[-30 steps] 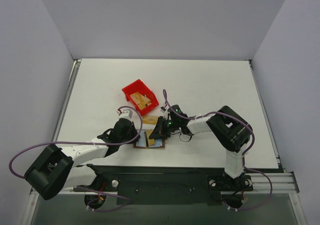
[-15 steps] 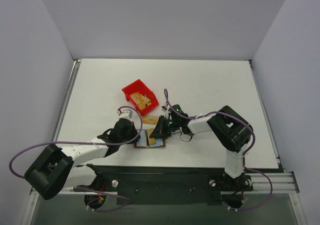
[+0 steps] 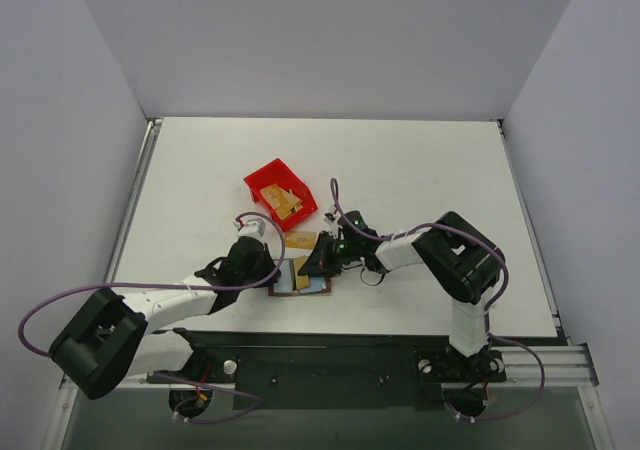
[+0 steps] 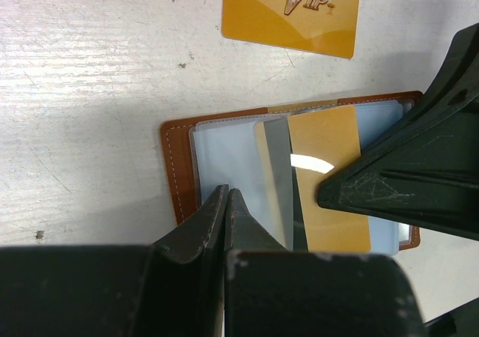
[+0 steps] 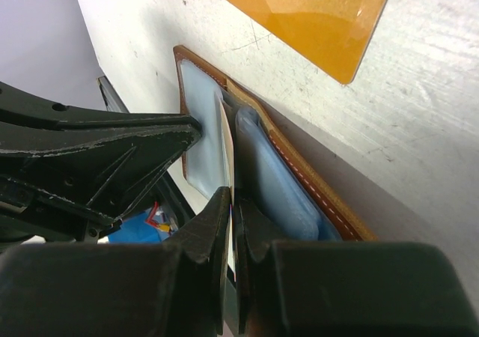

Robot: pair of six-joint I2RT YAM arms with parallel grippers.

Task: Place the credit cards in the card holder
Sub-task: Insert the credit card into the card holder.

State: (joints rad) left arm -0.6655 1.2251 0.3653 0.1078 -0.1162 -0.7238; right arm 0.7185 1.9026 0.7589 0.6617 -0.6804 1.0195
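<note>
The brown card holder (image 3: pixel 322 288) lies open near the table's front edge, light blue pockets up. It also shows in the left wrist view (image 4: pixel 178 174) and the right wrist view (image 5: pixel 303 168). My left gripper (image 3: pixel 273 270) is shut and empty, its tips (image 4: pixel 227 196) resting on the holder's left pocket panel. My right gripper (image 3: pixel 313 264) is shut on a gold credit card (image 4: pixel 325 174) with a dark stripe, seen edge-on in the right wrist view (image 5: pixel 227 138), standing at the holder's middle pockets. Another gold card (image 3: pixel 298 239) marked VIP (image 4: pixel 292 11) lies flat just behind the holder.
A red plastic bin (image 3: pixel 262 182) stands behind and left of the holder with more gold cards (image 3: pixel 286 203) inside. Both arms meet over the holder. The right gripper's dark finger (image 4: pixel 419 176) fills the right side of the left wrist view.
My right gripper has edged slightly right over the holder with the card in it. The left gripper has stayed put.
</note>
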